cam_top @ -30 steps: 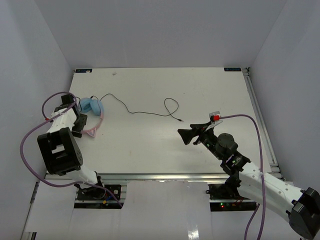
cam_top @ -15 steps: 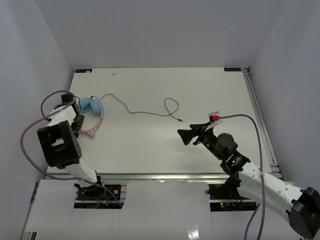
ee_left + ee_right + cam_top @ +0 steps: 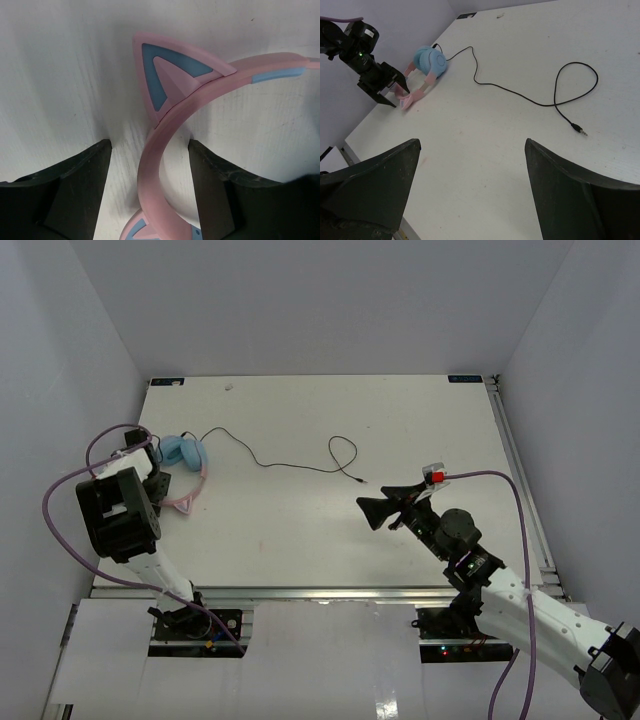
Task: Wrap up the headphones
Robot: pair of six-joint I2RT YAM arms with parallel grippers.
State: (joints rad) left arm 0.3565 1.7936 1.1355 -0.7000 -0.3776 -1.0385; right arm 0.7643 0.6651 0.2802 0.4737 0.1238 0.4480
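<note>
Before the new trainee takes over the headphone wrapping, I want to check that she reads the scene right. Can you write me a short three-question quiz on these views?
1. True or false: the left gripper is shut on the pink headband of the headphones.
2. Fill in: the right gripper is ___ and holds nothing.
3. The black cord lies: A) wound around the headband; B) spread across the table, with one loop near its plug; C) in the right gripper.
Key: 1 false, it is open and straddles the headband; 2 open; 3 B.
</note>
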